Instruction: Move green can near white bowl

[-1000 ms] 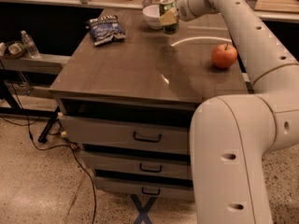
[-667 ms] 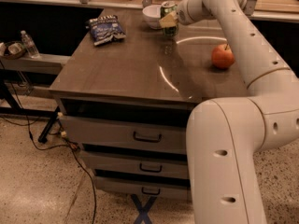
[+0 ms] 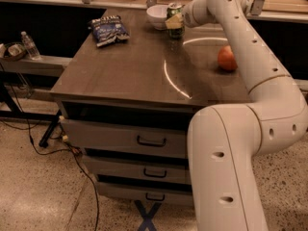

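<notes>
The green can (image 3: pixel 175 29) stands upright at the far end of the table, just right of the white bowl (image 3: pixel 156 16) and almost touching it. Its silver top shows. My gripper (image 3: pixel 174 21) reaches in from the right and is opening around the green can at its middle, with pale fingers (image 3: pixel 171 23) across its front. I cannot tell whether the can's base rests on the table or hangs just above it.
A red apple (image 3: pixel 227 58) lies on the right side of the table (image 3: pixel 130 76). A dark blue snack bag (image 3: pixel 109 30) lies at the far left. A water bottle (image 3: pixel 30 44) stands on a low shelf to the left. Drawers sit below the tabletop.
The can in my gripper has stayed next to the bowl, shifting only slightly. My arm's upper links have swung a little.
</notes>
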{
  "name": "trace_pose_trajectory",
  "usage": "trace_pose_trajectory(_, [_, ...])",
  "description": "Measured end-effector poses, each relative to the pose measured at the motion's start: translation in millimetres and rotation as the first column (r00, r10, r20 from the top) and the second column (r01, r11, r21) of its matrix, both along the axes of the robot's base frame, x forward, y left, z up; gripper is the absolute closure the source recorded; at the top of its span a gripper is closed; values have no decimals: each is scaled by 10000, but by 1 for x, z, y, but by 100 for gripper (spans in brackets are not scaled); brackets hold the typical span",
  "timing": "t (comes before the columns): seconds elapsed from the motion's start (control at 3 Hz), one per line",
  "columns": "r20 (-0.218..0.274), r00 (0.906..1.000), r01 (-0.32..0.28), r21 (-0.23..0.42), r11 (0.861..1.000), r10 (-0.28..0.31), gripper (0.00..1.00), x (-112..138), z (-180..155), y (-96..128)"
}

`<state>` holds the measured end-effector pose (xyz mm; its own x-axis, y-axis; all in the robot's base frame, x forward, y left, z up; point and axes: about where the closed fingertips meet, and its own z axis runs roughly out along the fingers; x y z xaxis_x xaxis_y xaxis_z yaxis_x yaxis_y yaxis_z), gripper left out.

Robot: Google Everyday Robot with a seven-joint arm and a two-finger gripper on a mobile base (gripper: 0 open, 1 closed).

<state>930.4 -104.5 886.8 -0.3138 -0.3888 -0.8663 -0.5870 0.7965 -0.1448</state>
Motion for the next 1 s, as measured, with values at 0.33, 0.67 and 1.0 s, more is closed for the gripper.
trace_pose_trajectory(0.33, [84,9997,243,-66,9997,-243,27,3,0,-12])
trace_pose_trajectory(0.67, [39,9995,316,-17,9995,-316,4,4,-1,-15])
trace_pose_trajectory(1.0, [-99,9995,317,162,9994,-316,0,1,-2,-17])
